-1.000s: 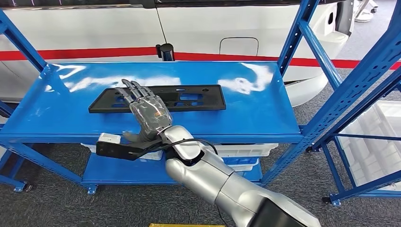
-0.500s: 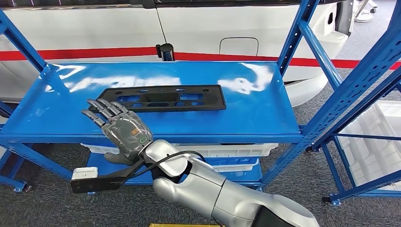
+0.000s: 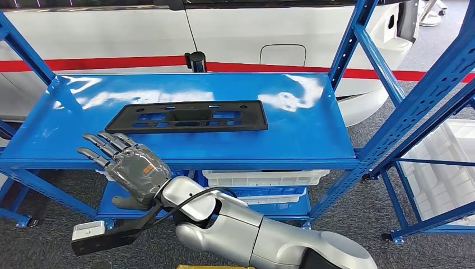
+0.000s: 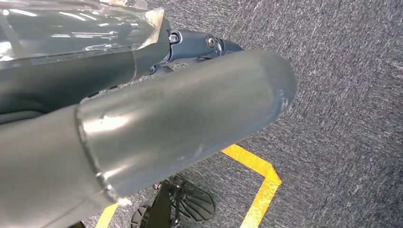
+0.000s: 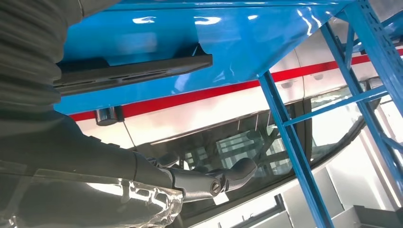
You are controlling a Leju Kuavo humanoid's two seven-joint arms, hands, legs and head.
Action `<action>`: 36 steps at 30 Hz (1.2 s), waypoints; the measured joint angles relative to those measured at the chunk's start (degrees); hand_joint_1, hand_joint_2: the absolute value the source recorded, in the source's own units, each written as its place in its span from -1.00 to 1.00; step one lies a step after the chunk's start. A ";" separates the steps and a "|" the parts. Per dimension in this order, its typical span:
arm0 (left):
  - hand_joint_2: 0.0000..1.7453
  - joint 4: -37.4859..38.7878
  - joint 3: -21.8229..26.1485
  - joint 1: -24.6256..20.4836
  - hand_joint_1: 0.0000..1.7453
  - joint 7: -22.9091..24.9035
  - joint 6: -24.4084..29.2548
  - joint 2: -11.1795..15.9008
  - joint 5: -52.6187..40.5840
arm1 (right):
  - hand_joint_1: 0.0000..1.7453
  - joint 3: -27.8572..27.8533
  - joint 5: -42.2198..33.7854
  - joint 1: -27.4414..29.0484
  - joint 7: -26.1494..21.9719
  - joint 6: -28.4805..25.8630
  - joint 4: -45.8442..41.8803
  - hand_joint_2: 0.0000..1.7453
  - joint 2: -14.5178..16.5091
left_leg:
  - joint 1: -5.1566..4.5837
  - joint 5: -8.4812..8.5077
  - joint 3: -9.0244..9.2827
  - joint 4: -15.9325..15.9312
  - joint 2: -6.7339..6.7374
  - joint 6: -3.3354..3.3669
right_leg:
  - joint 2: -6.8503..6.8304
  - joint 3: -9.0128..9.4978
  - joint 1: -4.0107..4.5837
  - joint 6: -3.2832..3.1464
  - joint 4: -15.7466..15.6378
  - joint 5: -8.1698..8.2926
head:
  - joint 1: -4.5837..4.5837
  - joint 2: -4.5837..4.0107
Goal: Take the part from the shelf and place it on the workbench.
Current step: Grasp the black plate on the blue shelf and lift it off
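Head view shows you your right hand (image 3: pixel 131 168) spread and holding nothing, hovering at the front lip of the glossy blue metal shelf (image 3: pixel 313 126), with the flat black plastic part with cut-out slots (image 3: pixel 187 117) lying untouched on the shelf just beyond and to the right of its fingertips; you look to be withdrawing the hand from the part, so next keep the open hand back, clear of the part. Mind the blue upright post (image 3: pixel 358 33) far to the hand's right and the white stacked trays (image 3: pixel 263 179) on the level below; your left hand (image 4: pixel 142 118) hangs over grey carpet, and I cannot tell its grasp
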 joint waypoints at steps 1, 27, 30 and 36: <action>-1.00 0.00 0.03 0.00 -1.00 -0.03 0.03 0.00 0.10 | -1.00 0.17 0.03 -0.04 -0.01 0.00 -0.05 1.00 0.00 | 0.00 0.00 0.00 0.00 0.00 0.00 | 0.00 0.00 0.00 0.00 0.00 0.00 | 0.00 0.00; -1.00 0.02 0.61 -0.30 -1.00 -0.78 0.48 -0.30 0.59 | -1.00 2.03 -0.32 -1.15 -0.16 0.91 -1.24 1.00 -0.01 | 0.71 0.91 1.76 -2.48 0.26 1.73 | -0.08 -1.52 0.02 0.36 3.57 -1.99 | 0.18 0.00; -1.00 0.04 0.69 -0.37 -1.00 -1.02 0.50 -0.38 0.71 | -1.00 2.46 -0.68 -1.16 -0.18 1.26 -1.31 1.00 -0.14 | 0.76 0.92 1.87 -2.61 0.43 1.69 | -0.14 -6.98 -0.63 0.51 14.67 -6.25 | 0.37 0.00; -1.00 0.12 0.96 -0.30 -1.00 -1.17 0.44 -0.29 0.86 | -1.00 3.20 -1.84 -1.28 -0.16 1.65 -1.39 1.00 -0.05 | 1.47 -0.79 1.48 -0.46 -0.02 -0.89 | -0.18 -0.19 -1.97 2.79 1.40 -0.84 | 0.50 0.00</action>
